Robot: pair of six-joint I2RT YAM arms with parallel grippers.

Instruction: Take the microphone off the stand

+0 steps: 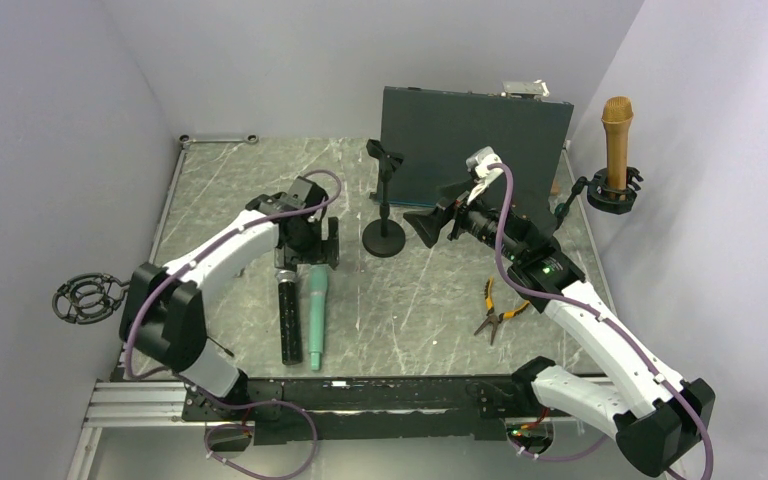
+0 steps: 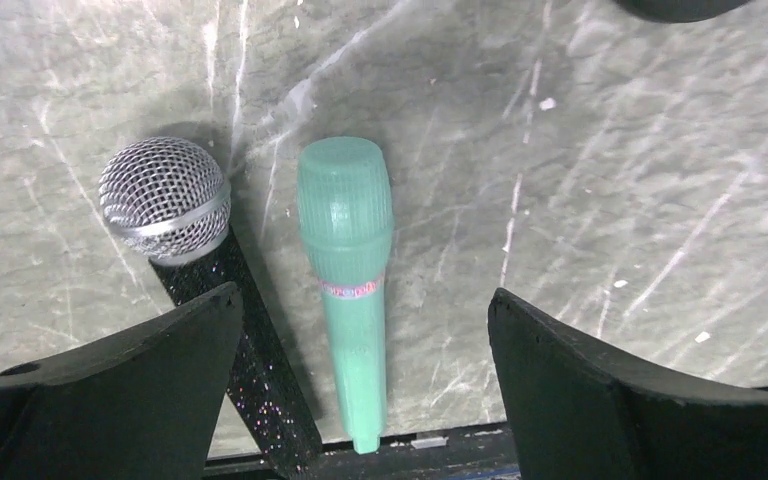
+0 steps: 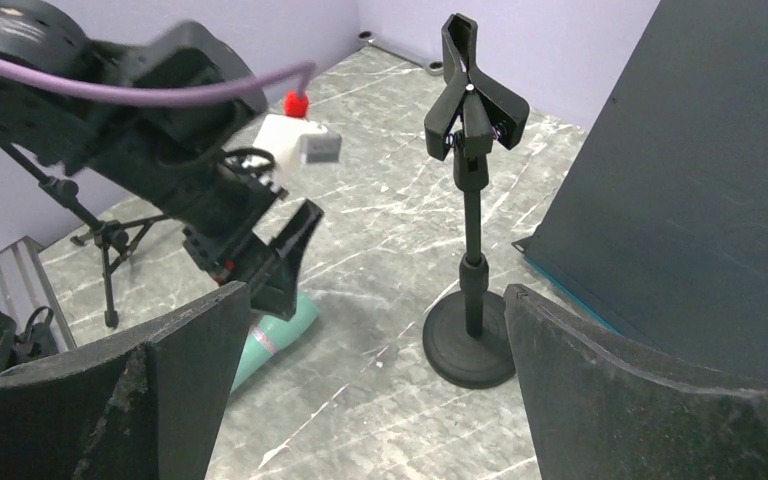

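Observation:
A black desk stand [image 1: 384, 205] stands mid-table; its clip [image 3: 470, 100] is empty. A mint-green microphone [image 1: 316, 315] and a black glitter microphone [image 1: 289, 320] with a silver mesh head lie side by side on the table. A gold microphone [image 1: 617, 140] stands upright in a black shock mount [image 1: 615, 192] at the right wall. My left gripper [image 1: 307, 250] hangs open over the heads of the two lying microphones; the green one [image 2: 350, 270] lies between its fingers, the black one [image 2: 165, 200] to its left. My right gripper [image 1: 430, 215] is open and empty, right of the desk stand [image 3: 472, 250].
A dark flat panel [image 1: 470, 140] leans at the back. Orange-handled pliers [image 1: 498, 305] lie near the right arm. An empty black shock mount [image 1: 87, 298] hangs off the table's left edge. A small tripod [image 3: 100, 240] shows behind the left arm.

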